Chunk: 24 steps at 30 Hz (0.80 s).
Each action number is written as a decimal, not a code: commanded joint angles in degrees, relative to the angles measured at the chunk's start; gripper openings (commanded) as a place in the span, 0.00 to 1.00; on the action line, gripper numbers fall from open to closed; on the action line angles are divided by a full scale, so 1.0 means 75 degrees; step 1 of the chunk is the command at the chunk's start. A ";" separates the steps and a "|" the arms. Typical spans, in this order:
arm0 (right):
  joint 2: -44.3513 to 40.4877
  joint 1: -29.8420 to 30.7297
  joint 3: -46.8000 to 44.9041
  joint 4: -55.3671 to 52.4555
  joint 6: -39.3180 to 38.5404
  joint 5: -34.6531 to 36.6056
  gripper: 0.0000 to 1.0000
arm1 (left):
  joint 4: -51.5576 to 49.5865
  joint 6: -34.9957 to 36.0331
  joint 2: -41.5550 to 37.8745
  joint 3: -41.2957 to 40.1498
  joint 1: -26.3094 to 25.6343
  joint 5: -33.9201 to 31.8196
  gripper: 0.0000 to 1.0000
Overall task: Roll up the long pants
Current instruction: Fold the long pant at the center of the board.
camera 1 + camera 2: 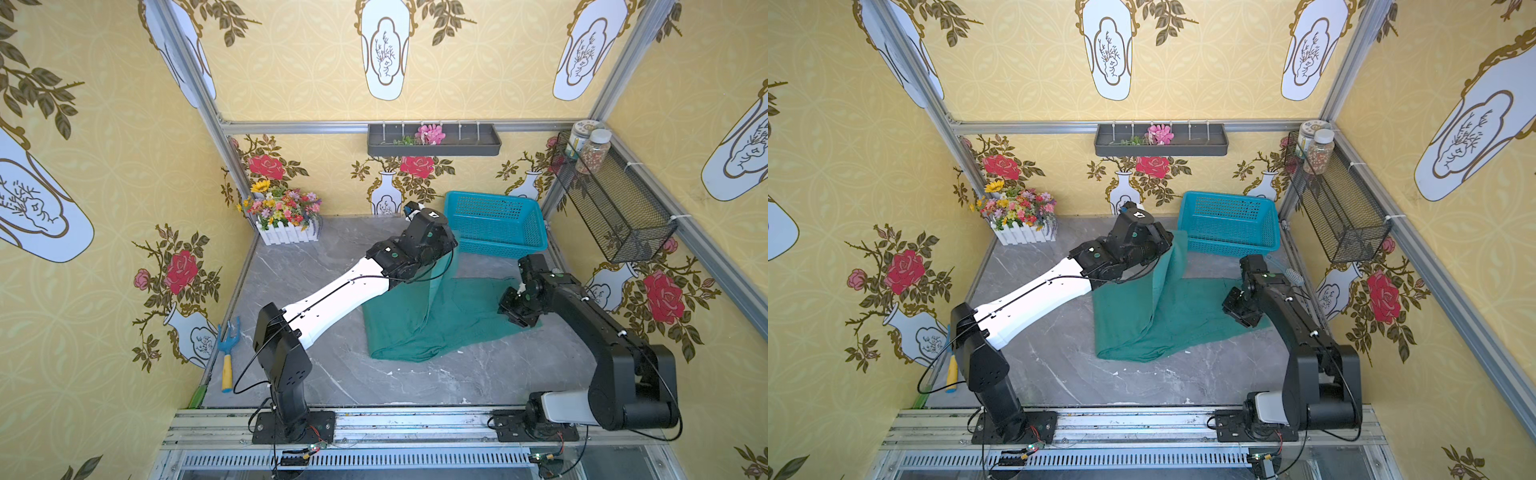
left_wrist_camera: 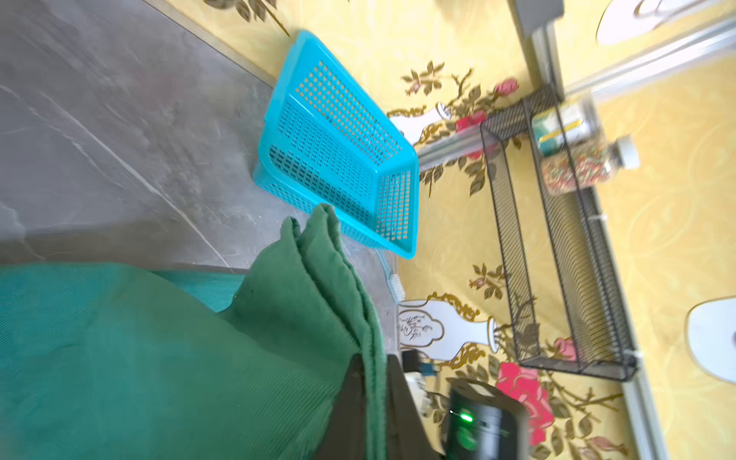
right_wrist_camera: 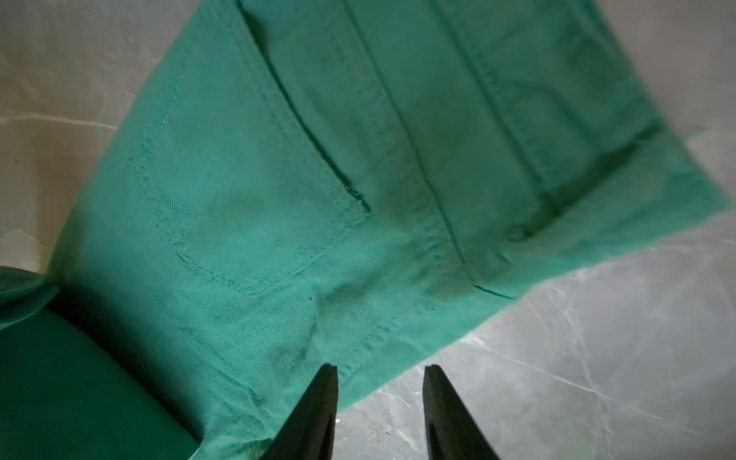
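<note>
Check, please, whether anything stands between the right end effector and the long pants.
Nothing visible does. In the right wrist view the right end effector has its jaws apart right at the edge of the long pants, with only bare table beside it.

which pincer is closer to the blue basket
Left. The left pincer, shut on the long pants, is close beside the basket; the right pincer hangs open over the pants' waist end, farther away.

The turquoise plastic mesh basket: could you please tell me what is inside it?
Only bare perforated floor shows inside the turquoise plastic mesh basket. In a top view the black left arm covers one corner.
</note>
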 commanded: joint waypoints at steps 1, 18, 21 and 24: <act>0.0468 0.0475 0.0175 0.0723 0.0204 0.0408 0.36 | 0.0277 -0.0254 -0.0441 -0.0296 0.0156 -0.0289 0.00; 0.1963 0.1623 0.0059 0.1360 0.0502 0.0937 0.35 | 0.0405 -0.0490 -0.1667 -0.1060 0.0528 -0.0414 0.00; 0.2051 0.1953 0.0011 0.1431 0.0711 0.0940 0.35 | 0.0389 -0.0503 -0.1713 -0.1041 0.0531 -0.0411 0.00; 0.2113 0.2329 0.0022 0.1482 0.0963 0.0909 0.35 | 0.0318 -0.0486 -0.1750 -0.0960 0.0531 -0.0467 0.00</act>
